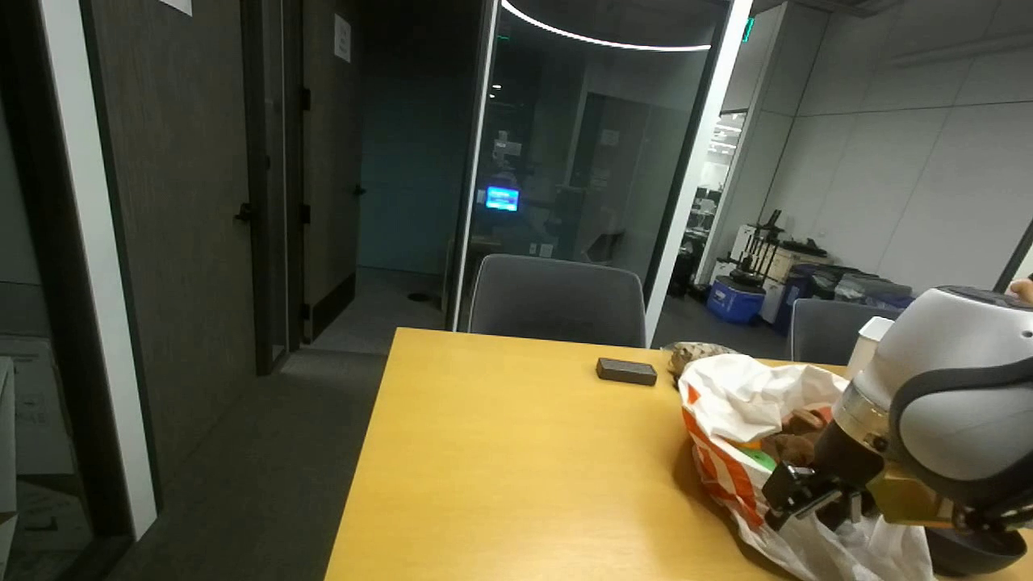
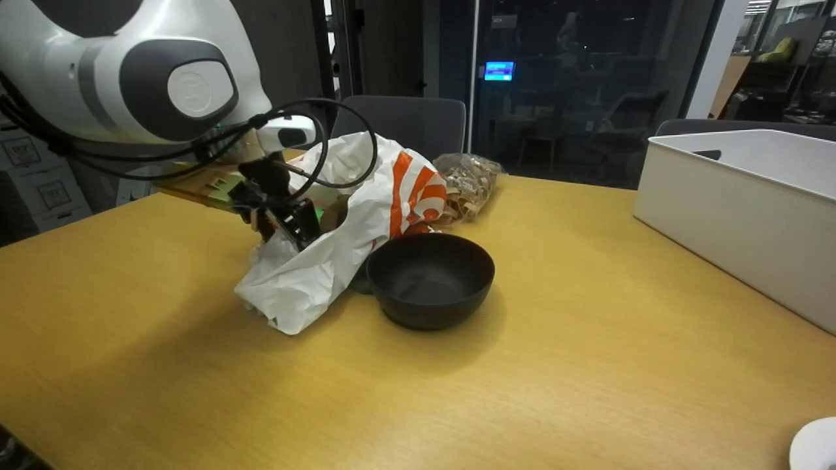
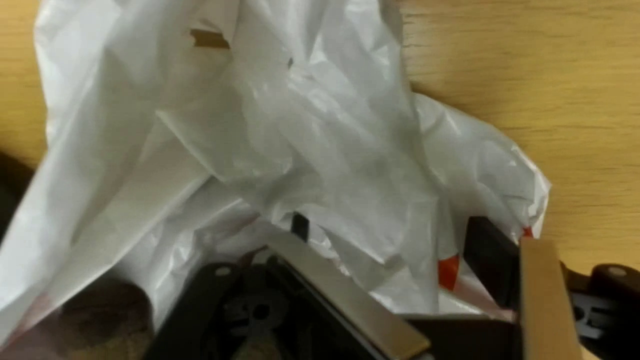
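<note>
A crumpled white plastic bag (image 1: pixel 730 387) with orange-red print lies on the wooden table. It also shows in an exterior view (image 2: pixel 313 277) and fills much of the wrist view (image 3: pixel 320 115). Brown items (image 1: pixel 795 448) and a green piece (image 1: pixel 759 457) show in its mouth. My gripper (image 1: pixel 811 512) is tilted down at the bag's open side, also seen in an exterior view (image 2: pixel 277 228). In the wrist view the gripper (image 3: pixel 390 240) has its fingers wide apart, with loose bag plastic between and below them. Whether the fingertips touch the plastic is unclear. A black bowl (image 2: pixel 424 313) stands beside the bag.
A clear plastic bag (image 2: pixel 467 186) with brown contents lies behind the white bag. A dark eraser-like block (image 1: pixel 626 371) lies near the table's far edge. A white bin (image 2: pixel 731 215) and a partly visible white round object (image 2: pixel 816 444) are on the table. A chair (image 1: pixel 557 298) stands behind.
</note>
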`<state>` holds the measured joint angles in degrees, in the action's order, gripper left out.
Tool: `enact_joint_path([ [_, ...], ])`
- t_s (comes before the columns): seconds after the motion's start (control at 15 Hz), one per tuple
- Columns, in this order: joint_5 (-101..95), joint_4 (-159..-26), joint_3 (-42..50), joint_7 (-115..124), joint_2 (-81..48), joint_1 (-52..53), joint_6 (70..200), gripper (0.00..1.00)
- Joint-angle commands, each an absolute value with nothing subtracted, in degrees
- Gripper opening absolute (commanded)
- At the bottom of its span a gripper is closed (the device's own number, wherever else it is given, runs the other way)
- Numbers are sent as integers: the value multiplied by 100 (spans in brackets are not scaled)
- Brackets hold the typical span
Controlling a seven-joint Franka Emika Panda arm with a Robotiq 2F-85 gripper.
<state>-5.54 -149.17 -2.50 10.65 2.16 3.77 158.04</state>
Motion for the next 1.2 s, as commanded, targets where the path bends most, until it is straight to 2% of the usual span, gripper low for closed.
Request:
enact_joint_path([
  [0.0,-982,-14892,-284,1555,236,256,15990,51],
  [0.4,-705,-14877,-280,1456,316,263,15769,5],
  [0.6,-491,-14855,-270,1283,375,278,15479,0],
  [0.8,-2,-14883,-211,790,725,275,15004,3],
  [1.13,463,-14837,34,10,1692,219,13984,2],
])
